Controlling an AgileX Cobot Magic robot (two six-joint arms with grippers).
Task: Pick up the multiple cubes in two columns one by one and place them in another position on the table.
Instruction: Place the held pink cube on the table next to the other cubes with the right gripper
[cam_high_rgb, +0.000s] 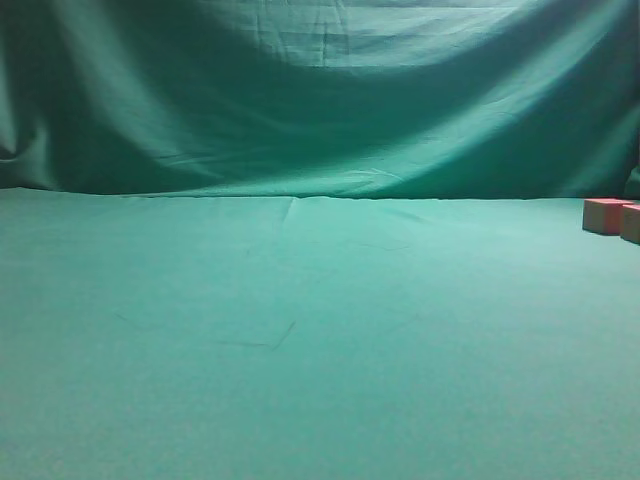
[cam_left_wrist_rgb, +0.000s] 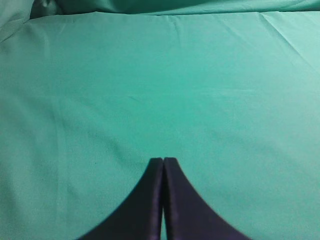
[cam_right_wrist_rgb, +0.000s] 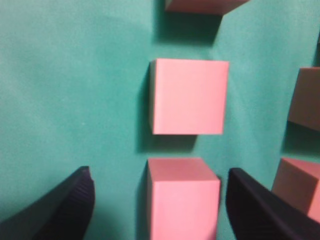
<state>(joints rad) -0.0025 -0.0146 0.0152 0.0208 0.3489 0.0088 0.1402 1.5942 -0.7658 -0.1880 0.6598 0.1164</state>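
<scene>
Over the green-clothed worktop (cam_right_wrist_rgb: 75, 100), the right gripper (cam_right_wrist_rgb: 157, 200) points down at the cubes, its two black ribbed jaws standing wide apart, one on either side of a pink cube (cam_right_wrist_rgb: 182, 200). Gaps of green cloth show between that cube and each jaw, so neither jaw touches it. Just beyond it in the same column lies a second cube (cam_right_wrist_rgb: 189, 96), square face up, and the lower edge of a third cube (cam_right_wrist_rgb: 202, 5) shows at the top of the right wrist view. To the right, a second column appears in part: one cube (cam_right_wrist_rgb: 305, 100) cut by the frame edge and another cube (cam_right_wrist_rgb: 297, 185) partly behind the right jaw. That makes five cubes counted in this view, three in one column and two in the other, none touching its neighbour.

From the exterior view, only two cubes show, at the far right edge of the worktop near the draped green backdrop (cam_high_rgb: 320, 90): one whole cube (cam_high_rgb: 605, 215) and, just beside it, one (cam_high_rgb: 631, 223) cut by the frame. Neither arm appears there.

The left gripper (cam_left_wrist_rgb: 163, 162) is held over bare cloth, its dark jaws pressed together with only a thin seam between them, holding nothing.
</scene>
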